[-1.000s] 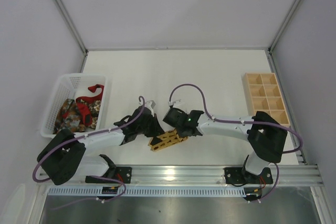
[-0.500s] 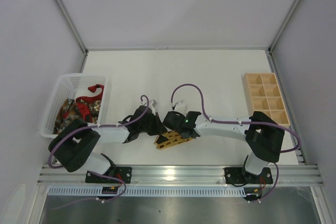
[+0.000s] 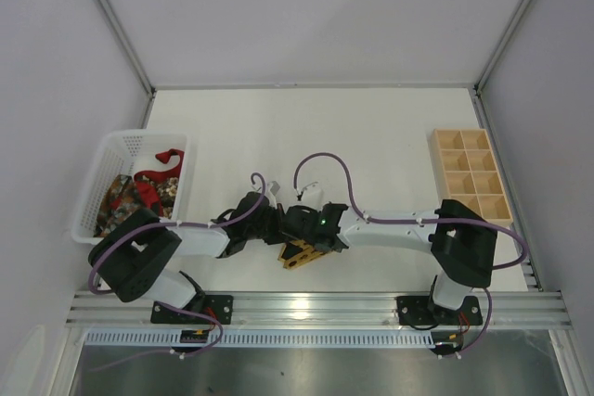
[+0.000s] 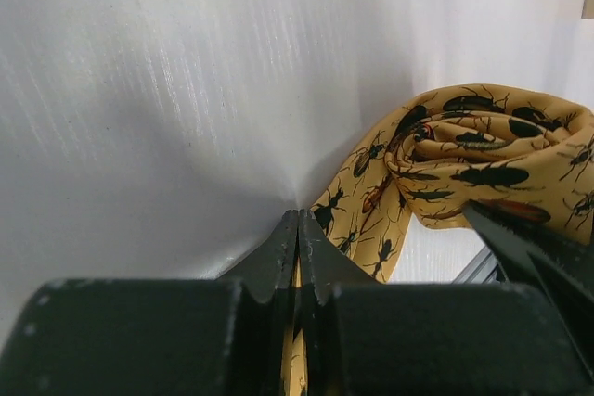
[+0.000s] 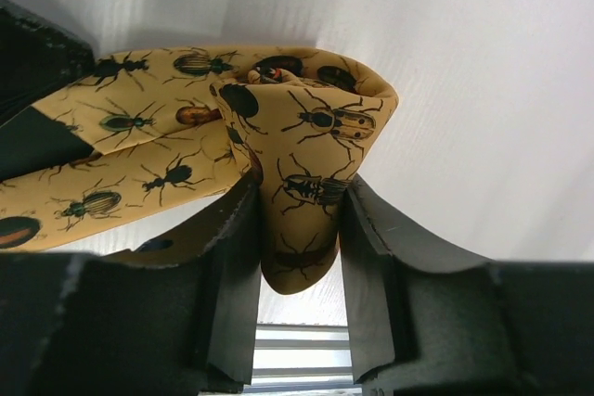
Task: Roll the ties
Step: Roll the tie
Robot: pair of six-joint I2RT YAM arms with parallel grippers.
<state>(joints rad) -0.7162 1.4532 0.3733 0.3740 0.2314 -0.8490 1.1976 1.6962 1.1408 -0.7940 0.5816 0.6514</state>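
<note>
Yellow tie (image 5: pixel 316 118): on the table (image 3: pixel 371 127) near the middle of its front edge, one end wound into a coil.
Left claw (image 4: pixel 298 215): pressed together on a flat strip of the yellow tie.
Right claw (image 5: pixel 302 194): fingers either side of the coil, seemingly pinching it.
Red tie (image 3: pixel 165 157), patterned tie (image 3: pixel 121 201): in the white basket (image 3: pixel 111 141) at the left edge.

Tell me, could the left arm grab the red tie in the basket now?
Probably not right away: the left gripper is pinching the yellow tie and must let go first. Otherwise the red tie lies uncovered in the basket on that arm's side.
</note>
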